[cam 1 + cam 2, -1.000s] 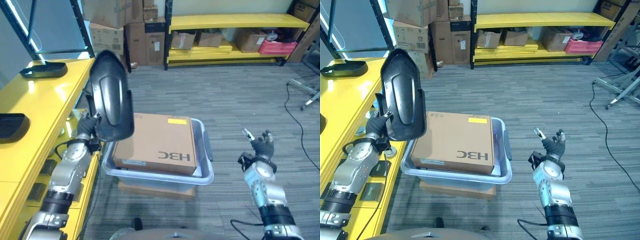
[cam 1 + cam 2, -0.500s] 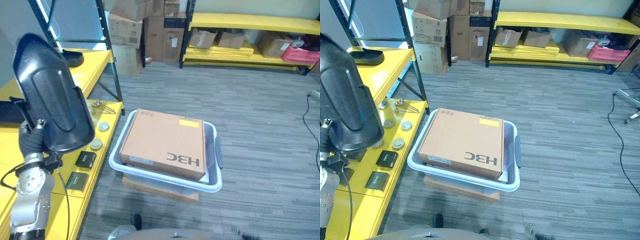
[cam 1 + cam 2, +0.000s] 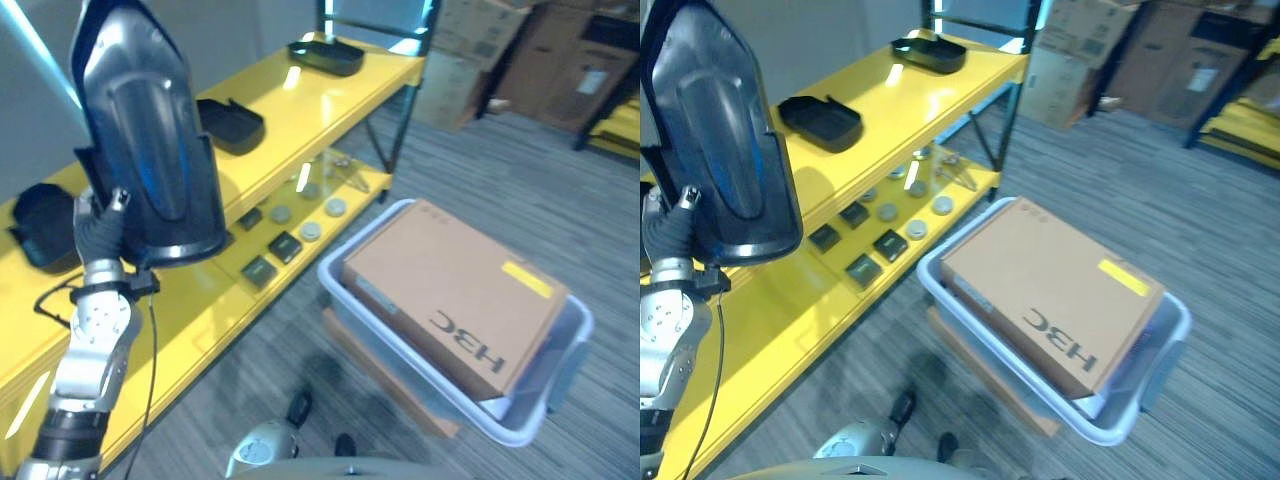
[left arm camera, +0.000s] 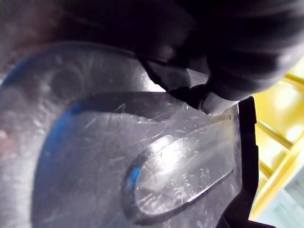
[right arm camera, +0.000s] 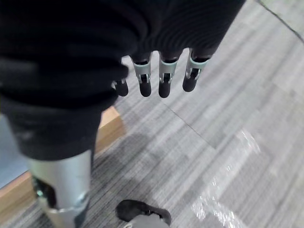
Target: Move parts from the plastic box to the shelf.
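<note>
In the left eye view, our left robot hand (image 3: 98,228) is clenched on the lower edge of a large glossy black moulded plastic shell part (image 3: 148,150) and holds it upright, above the near edge of the yellow metal shelf (image 3: 300,100). On the shelf's top board lie three shallow black plastic trays, one (image 3: 325,55) at the far end, one (image 3: 230,122) midway, one (image 3: 40,210) behind the lifted part. The lower board carries small black blocks (image 3: 285,246) and grey discs (image 3: 312,230).

In the right eye view, a pale grey plastic box (image 3: 1140,385) sits on a brown cardboard box beside the shelf, with a flat brown cardboard carton (image 3: 1050,285) lying across it.

In the left wrist view, the part's scratched glossy surface shows close up.

In the right wrist view, our right robot hand (image 5: 152,76) hangs over the carpet, fingers relaxed, holding nothing.
</note>
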{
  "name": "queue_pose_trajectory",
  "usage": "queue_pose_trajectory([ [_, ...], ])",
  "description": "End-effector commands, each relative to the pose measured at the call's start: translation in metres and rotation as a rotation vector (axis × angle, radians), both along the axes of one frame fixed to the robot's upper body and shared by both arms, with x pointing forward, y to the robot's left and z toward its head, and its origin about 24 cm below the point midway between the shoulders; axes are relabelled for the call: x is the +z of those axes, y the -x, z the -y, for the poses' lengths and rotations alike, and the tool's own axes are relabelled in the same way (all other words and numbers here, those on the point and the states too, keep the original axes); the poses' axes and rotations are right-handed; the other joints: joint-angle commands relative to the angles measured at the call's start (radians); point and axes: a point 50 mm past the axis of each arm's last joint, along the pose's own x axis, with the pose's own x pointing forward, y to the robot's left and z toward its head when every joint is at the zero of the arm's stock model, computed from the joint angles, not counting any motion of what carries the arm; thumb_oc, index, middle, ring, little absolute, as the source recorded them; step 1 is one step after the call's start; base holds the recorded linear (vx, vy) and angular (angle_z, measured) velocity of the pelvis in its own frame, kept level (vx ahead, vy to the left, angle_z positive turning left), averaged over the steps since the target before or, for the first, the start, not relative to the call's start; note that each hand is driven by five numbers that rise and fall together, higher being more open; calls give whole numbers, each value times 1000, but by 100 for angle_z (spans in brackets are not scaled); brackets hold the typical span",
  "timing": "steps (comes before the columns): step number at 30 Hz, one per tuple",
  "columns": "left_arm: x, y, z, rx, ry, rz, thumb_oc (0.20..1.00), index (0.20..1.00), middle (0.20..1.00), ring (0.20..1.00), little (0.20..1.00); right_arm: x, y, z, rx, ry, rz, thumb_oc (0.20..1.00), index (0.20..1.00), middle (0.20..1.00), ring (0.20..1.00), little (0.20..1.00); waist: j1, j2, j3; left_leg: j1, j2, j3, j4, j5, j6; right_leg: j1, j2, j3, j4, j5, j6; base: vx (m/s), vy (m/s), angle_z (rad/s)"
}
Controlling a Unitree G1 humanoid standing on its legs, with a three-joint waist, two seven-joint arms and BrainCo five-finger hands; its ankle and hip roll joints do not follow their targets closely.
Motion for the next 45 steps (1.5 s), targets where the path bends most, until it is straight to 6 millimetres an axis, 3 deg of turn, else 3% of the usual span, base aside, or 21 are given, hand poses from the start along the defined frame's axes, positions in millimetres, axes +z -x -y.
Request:
queue_pose_trajectory([
  [1, 37, 9, -16, 76, -60, 181, 200, 200, 200, 200, 200, -11, 18, -24, 32, -84, -61, 1000, 1000, 1000, 1000, 1000, 0, -49, 6, -31, -58, 17, -79, 138, 52, 25, -21, 18, -31, 33, 85, -259, -162, 48],
  [4, 30, 12, -21, 45, -45, 153, 200, 200, 200, 200, 200, -12, 29, -26, 9, -97, -89, 1000, 1000, 1000, 1000, 1000, -15, -52, 39, -119, 9, 300, -79, 128, 20, 64, -23, -94, -78, 63, 98, -215, -93, 100],
  [5, 28, 13, -20, 45, -43, 151, 200, 200, 200, 200, 200, -13, 31, -27, 19, -96, -97, 1000, 1000, 1000, 1000, 1000, -18, -54, 38, -120, 31, 337, -79, 138, 15, 67, -28, -118, -95, 74, 99, -181, 34, 214],
  [12, 17, 19, -15, 48, -3, 141, 200, 200, 200, 200, 200, -12, 12, -27, 142, -72, -108, 1000, 1000, 1000, 1000, 1000, -14, -104, 26, -18, 111, 426, 14, 82, 25, 81, -111, -209, -160, 102, 95, -113, 103, 88],
  [15, 11, 13, -2, -15, 8, 110, 200, 200, 200, 200, 200, -11, 12, -21, 105, -58, -115, 1000, 1000, 1000, 1000, 1000, -40, -94, -1, 82, 194, 553, -5, 89, -8, 110, -141, -307, -170, 82, 91, 11, 274, 156],
  [16, 8, 11, 4, -23, 14, 97, 200, 200, 200, 200, 200, -9, 7, -15, 111, -54, -122, 1000, 1000, 1000, 1000, 1000, -40, -71, -13, 115, 201, 560, -57, 103, -23, 117, -149, -327, -169, 77, 95, 71, 369, 146],
  [20, 2, 10, 6, -32, 17, 62, 200, 200, 200, 200, 200, -7, 3, -13, 139, -48, -146, 1000, 1000, 1000, 1000, 1000, -30, -50, -22, 137, 190, 562, -76, 70, -35, 142, -170, -335, -160, 62, 109, 102, 291, 114],
  [27, -8, 15, -2, -10, 25, 12, 200, 200, 200, 200, 200, -5, 3, -7, 185, -8, -191, 1000, 1000, 1000, 1000, 1000, 15, -26, -31, 147, 100, 493, -79, 30, 15, 147, -237, -333, -157, 99, 147, 66, 328, 13],
  [30, -5, 15, -8, -30, 6, 9, 200, 200, 200, 200, 200, -7, 3, -11, 186, -23, -174, 1000, 1000, 1000, 1000, 1000, 28, -16, -28, 153, 45, 468, -79, 5, 57, 127, -297, -311, -125, 117, 182, 30, 345, 6],
  [32, -4, 13, -7, -51, -3, 8, 200, 200, 200, 200, 200, -7, 2, -12, 167, -28, -158, 1000, 1000, 1000, 1000, 1000, 29, -10, -26, 152, 30, 454, -79, 5, 72, 115, -320, -298, -96, 122, 182, 3, 317, 6],
  [33, -2, 8, -1, -88, -19, 10, 200, 200, 200, 200, 200, -7, 3, -12, 100, -43, -112, 1000, 1000, 1000, 1000, 1000, 20, 0, -11, 153, 2, 415, -78, 2, 104, 65, -366, -253, 11, 162, 179, -13, 268, 13],
  [34, -2, 7, 0, -99, -27, 10, 200, 200, 200, 200, 200, -7, 3, -12, 74, -49, -94, 1000, 1000, 1000, 1000, 1000, 12, 3, -4, 156, -6, 401, -77, 2, 112, 49, -367, -232, 48, 168, 175, -8, 322, 33],
  [36, -2, 5, 3, -123, -34, 2, 200, 200, 200, 200, 200, -6, 1, -11, 30, -61, -61, 1000, 1000, 1000, 1000, 1000, -21, 5, 11, 167, -21, 354, -79, 3, 126, -1, -320, -139, 116, 182, 169, 4, 111, 54],
  [37, -1, 3, 5, -129, -33, 2, 200, 200, 200, 200, 200, -6, 0, -11, 33, -66, -52, 1000, 1000, 1000, 1000, 1000, -49, 0, 16, 165, -29, 326, -79, 7, 126, -27, -248, -93, 104, 173, 169, -4, 0, 63],
  [40, 3, -1, 8, -125, -32, 17, 200, 200, 200, 200, 200, -7, -2, -15, 74, -72, -46, 1000, 1000, 1000, 1000, 1000, -89, -35, 29, 176, -54, 302, -79, 2, 121, -74, -118, -57, -19, 176, 170, 15, -79, 58],
  [42, 3, 1, 9, -112, -37, 28, 200, 200, 200, 200, 200, -8, -3, -19, 108, -73, -49, 1000, 1000, 1000, 1000, 1000, -91, -51, 37, 186, -54, 311, -79, -9, 125, -97, -111, -64, -35, 215, 176, 32, -80, 42],
  [45, 3, -2, 14, -126, -29, 23, 200, 200, 200, 200, 200, -7, -4, -16, 145, -70, -63, 1000, 1000, 1000, 1000, 1000, -94, -66, 20, 170, -61, 307, -79, -7, 123, -66, -80, -64, -118, 205, 155, 85, -110, 61],
])
